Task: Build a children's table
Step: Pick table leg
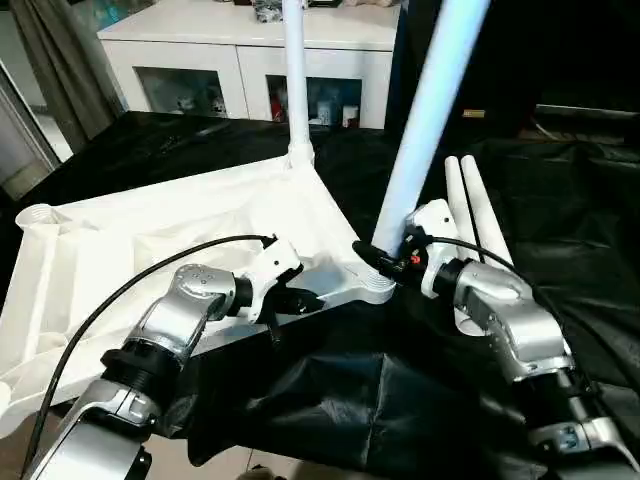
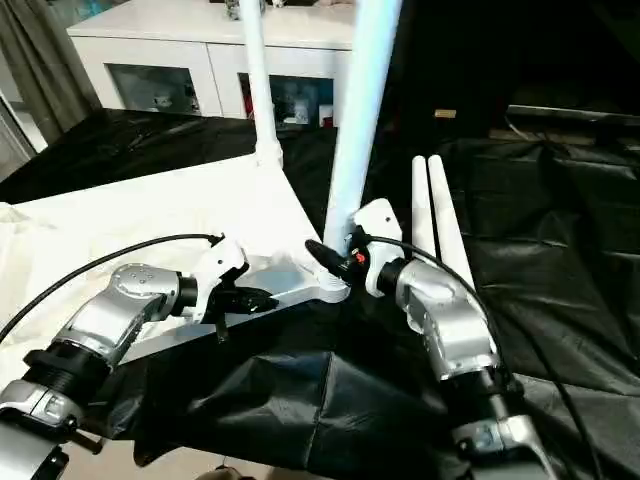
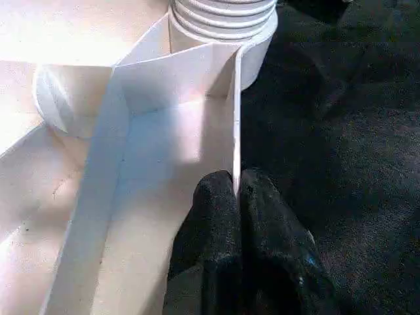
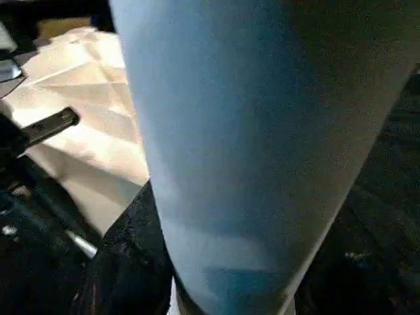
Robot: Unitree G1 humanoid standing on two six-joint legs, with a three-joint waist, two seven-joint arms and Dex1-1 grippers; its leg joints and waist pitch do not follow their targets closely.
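**Upturned table, one leg in the right gripper's grasp**

The children's table lies upside down on a black cloth, ribbed underside up, its long axis running from the near right corner away toward the left edge of the cloth. The left gripper is pinched onto the thin rim wall along the near side, just short of the near right corner socket. The right gripper clasps the base of a leg standing in that socket, leaning up and to the right. Another leg stands upright in the far corner. Two loose legs lie side by side just right of the right gripper, pointing away. No writing can be read.
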